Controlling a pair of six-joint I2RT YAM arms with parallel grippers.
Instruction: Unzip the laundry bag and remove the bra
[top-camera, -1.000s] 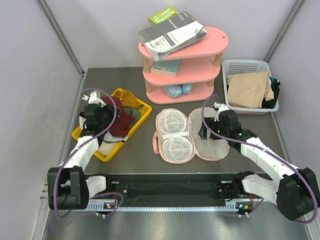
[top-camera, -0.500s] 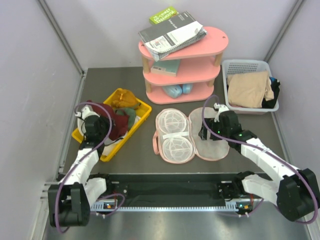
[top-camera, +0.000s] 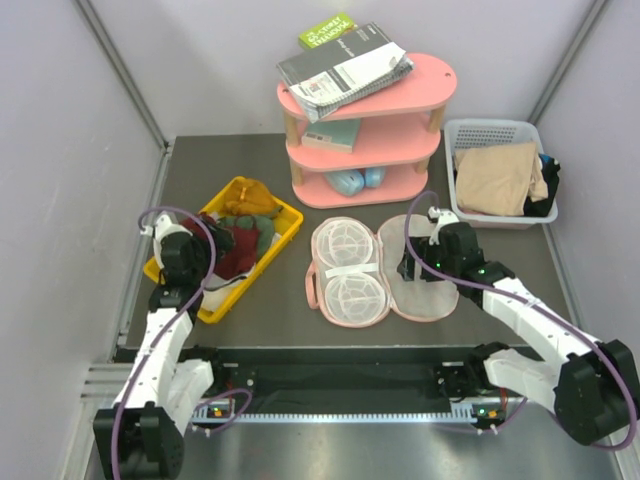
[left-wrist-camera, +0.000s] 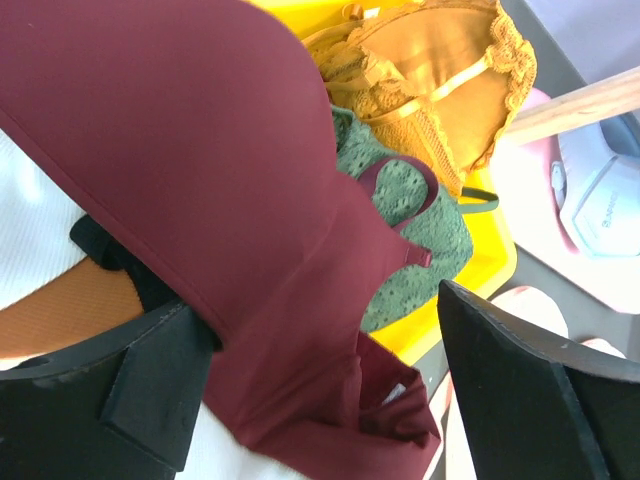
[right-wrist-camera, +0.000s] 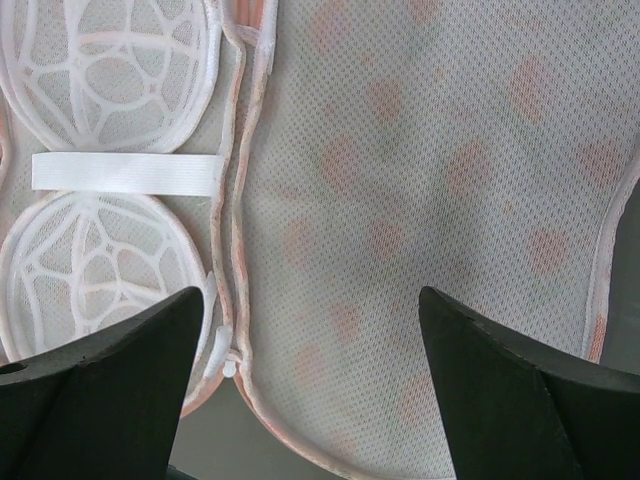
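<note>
Green booklet (top-camera: 328, 30), on top of the pink shelf (top-camera: 425, 85): white lettering on the cover, too small for me to read.
Grey magazine (top-camera: 345, 62), same shelf top: pale lines of print, which I cannot make out.
White pack (left-wrist-camera: 598, 205), in my left wrist view: one short line of grey print, blurred.
Readable words or numbers: none that I can make out.

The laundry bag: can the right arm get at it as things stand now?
Probably yes. The right gripper is open directly over the laundry bag, which lies unzipped and flat, with nothing between them.
</note>
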